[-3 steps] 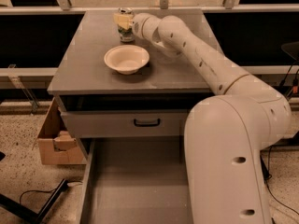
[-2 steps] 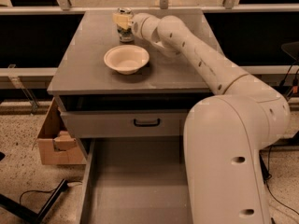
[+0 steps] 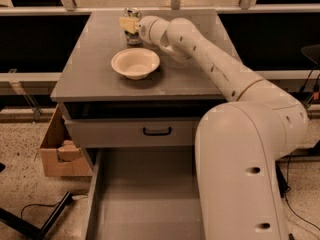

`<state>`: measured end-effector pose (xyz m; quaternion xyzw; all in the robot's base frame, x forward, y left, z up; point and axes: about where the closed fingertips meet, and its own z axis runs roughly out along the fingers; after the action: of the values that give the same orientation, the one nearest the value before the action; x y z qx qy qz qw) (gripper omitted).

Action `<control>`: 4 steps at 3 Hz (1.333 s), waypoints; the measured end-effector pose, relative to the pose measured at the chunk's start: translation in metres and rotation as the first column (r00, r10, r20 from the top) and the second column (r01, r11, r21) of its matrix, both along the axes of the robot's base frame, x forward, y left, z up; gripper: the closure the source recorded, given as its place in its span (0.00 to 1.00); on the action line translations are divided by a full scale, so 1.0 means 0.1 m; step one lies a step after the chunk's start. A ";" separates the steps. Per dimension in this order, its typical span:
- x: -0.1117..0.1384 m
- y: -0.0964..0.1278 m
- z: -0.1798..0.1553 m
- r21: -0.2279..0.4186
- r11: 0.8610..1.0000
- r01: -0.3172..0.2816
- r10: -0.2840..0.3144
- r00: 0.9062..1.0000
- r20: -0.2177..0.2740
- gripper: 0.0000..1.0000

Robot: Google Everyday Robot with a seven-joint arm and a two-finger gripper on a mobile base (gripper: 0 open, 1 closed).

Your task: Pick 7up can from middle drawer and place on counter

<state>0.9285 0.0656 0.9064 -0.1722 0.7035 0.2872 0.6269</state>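
Observation:
The 7up can [image 3: 132, 13] stands upright at the far middle of the grey counter [image 3: 90, 74], its silvery top showing above my gripper. My gripper [image 3: 129, 25] reaches across the counter from the right and is opening around the can's body, which its yellowish pads mostly hide. The can's base is at or just above the counter top; I cannot tell which. The middle drawer [image 3: 145, 199] is pulled open below the cabinet, and its flat grey floor is bare.
A cream bowl [image 3: 135, 62] sits on the counter just in front of the can. A shut drawer front with a black handle [image 3: 156, 131] is above the open drawer. A cardboard box [image 3: 57, 149] stands on the floor to the left. My white arm [image 3: 240, 149] fills the right foreground.

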 end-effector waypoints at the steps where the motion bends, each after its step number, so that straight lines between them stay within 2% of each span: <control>1: -0.04 -0.08 0.14 -0.042 0.999 0.009 -0.008 1.000 0.022 0.00; 2: -0.20 -0.11 0.54 -0.108 0.994 -0.021 0.025 0.999 0.038 0.00; 3: -0.53 -0.31 0.90 -0.246 0.967 -0.065 0.066 0.998 -0.007 0.00; 4: -1.07 -0.57 1.07 -0.401 0.913 -0.077 0.030 0.992 -0.121 0.00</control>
<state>0.8218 0.0087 1.0139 -0.3010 0.7769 0.1616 0.5289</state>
